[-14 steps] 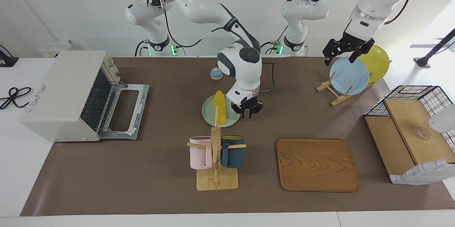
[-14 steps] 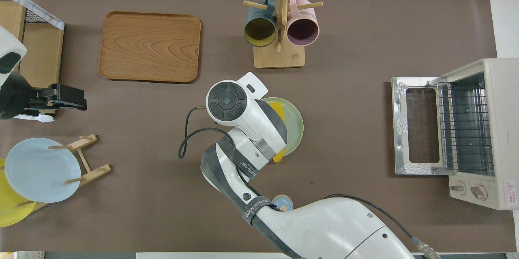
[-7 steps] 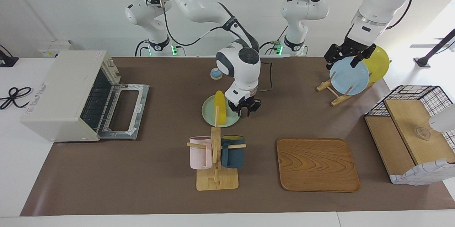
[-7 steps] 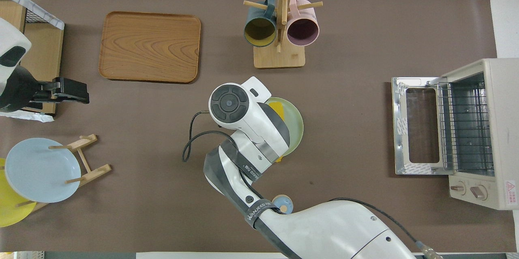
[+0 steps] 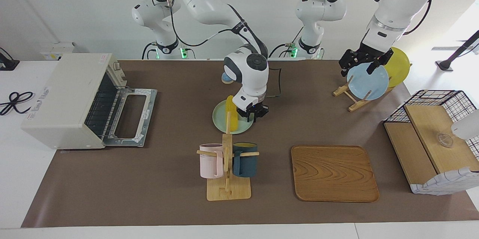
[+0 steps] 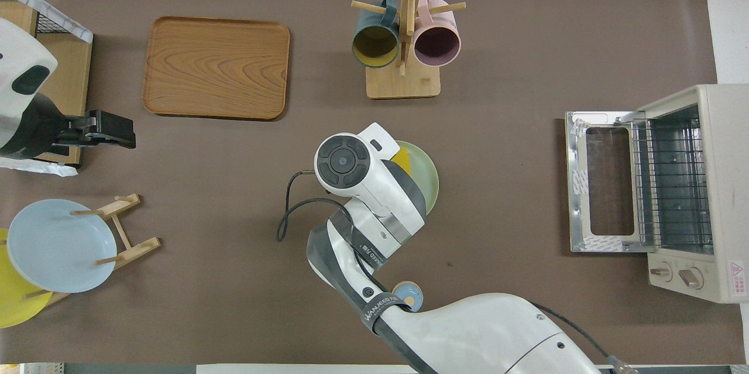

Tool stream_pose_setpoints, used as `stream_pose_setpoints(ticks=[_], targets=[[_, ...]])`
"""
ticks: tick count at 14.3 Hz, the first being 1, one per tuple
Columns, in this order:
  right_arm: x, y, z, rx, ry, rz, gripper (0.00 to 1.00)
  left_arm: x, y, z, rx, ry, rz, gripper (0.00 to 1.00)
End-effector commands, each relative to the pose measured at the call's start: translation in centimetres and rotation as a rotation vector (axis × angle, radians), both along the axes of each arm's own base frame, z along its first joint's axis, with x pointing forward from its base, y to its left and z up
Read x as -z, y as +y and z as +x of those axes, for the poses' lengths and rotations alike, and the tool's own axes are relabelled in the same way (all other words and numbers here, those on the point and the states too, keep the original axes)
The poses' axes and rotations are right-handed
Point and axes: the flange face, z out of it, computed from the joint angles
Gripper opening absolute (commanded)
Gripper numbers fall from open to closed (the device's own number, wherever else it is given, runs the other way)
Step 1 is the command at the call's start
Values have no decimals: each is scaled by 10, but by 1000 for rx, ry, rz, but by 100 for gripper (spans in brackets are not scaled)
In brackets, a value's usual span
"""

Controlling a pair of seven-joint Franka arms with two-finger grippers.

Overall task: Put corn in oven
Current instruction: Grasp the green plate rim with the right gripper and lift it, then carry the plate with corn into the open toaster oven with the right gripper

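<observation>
The yellow corn (image 5: 232, 113) lies on a pale green plate (image 5: 220, 118) at the middle of the table; in the overhead view only a bit of the corn (image 6: 401, 158) shows beside the right arm. The cream-white oven (image 5: 63, 97) stands at the right arm's end of the table, its door (image 5: 131, 117) dropped open and its rack showing (image 6: 673, 181). My right gripper (image 5: 253, 115) is nearly closed, pointing down over the plate's edge right beside the corn. My left gripper (image 5: 359, 65) hangs high over the table.
A wooden mug rack (image 5: 226, 164) with a pink and a dark blue mug stands farther from the robots than the green plate. A wooden tray (image 5: 334, 173), a plate stand with a yellow plate (image 5: 398, 65) and a wire-and-wood shelf (image 5: 430, 134) lie toward the left arm's end.
My right gripper has moved over the green plate toward the corn. The left gripper has shifted slightly. The corn has not moved.
</observation>
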Motion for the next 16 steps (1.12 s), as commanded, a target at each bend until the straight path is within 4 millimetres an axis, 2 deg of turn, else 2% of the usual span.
stream_pose_setpoints(ticks=[1,2,4,5,7,8,11,13,16], targets=[[-11,-6,-3,-1,-12,-12,0,1,0,-3,15,19,-4,100],[-18,-10,3,2,-5,-23,0,1,1,-3,13,19,-5,100],[-53,-11,19,-68,6,-121,0,2,0,-2,15,22,-3,100],[-68,-19,28,-77,12,-184,0,5,-1,-2,16,28,-2,100],[-85,-40,37,-99,35,-260,0,11,0,3,13,31,-2,100],[-83,-53,40,-110,55,-290,0,10,1,5,15,26,2,100],[-96,-121,54,-54,105,-341,0,3,-2,8,44,7,-1,100],[-107,-173,55,-92,141,-360,0,5,-2,9,64,11,-1,100],[-128,-283,58,-118,189,-324,0,5,0,8,93,20,0,100]])
